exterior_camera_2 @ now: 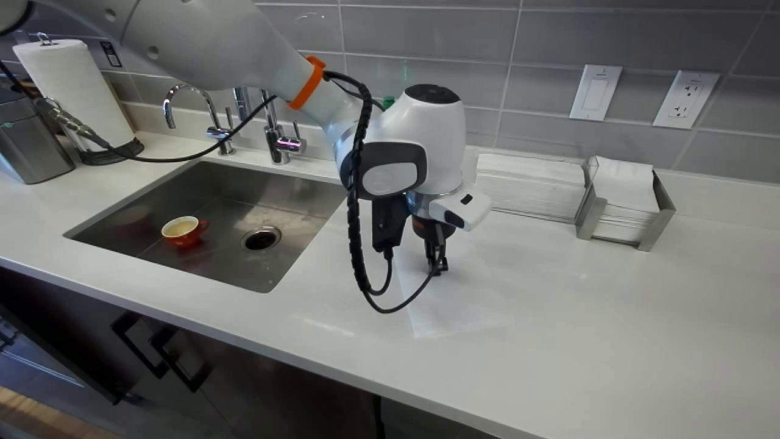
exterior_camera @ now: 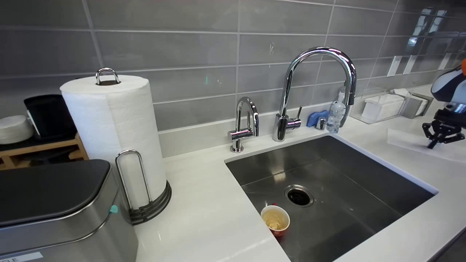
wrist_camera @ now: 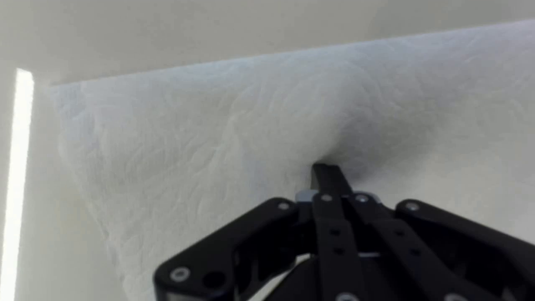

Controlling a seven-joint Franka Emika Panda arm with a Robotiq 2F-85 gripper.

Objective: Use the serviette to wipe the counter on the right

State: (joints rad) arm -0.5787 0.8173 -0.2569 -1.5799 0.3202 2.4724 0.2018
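Note:
The white serviette (wrist_camera: 175, 138) lies flat and spread out on the glossy white counter (exterior_camera_2: 597, 329), on the sink's right side. It also shows in both exterior views (exterior_camera: 407, 142) (exterior_camera_2: 454, 314), faint against the white top. My gripper (wrist_camera: 328, 167) points down with its fingers together, the tips pressed on the serviette. In the wrist view the serviette is slightly creased and shaded round the tips. No fold shows between the fingers. The gripper also shows in both exterior views (exterior_camera: 432, 145) (exterior_camera_2: 440, 267). Part of the serviette is hidden behind the gripper.
The steel sink (exterior_camera_2: 207, 262) holds a red cup (exterior_camera_2: 181, 230). The tall faucet (exterior_camera: 287, 94) and soap bottle (exterior_camera: 335, 115) stand behind it. Stacked paper towels (exterior_camera_2: 530, 186) and a napkin holder (exterior_camera_2: 661, 213) stand by the wall. A black cable (exterior_camera_2: 356, 231) hangs from the arm.

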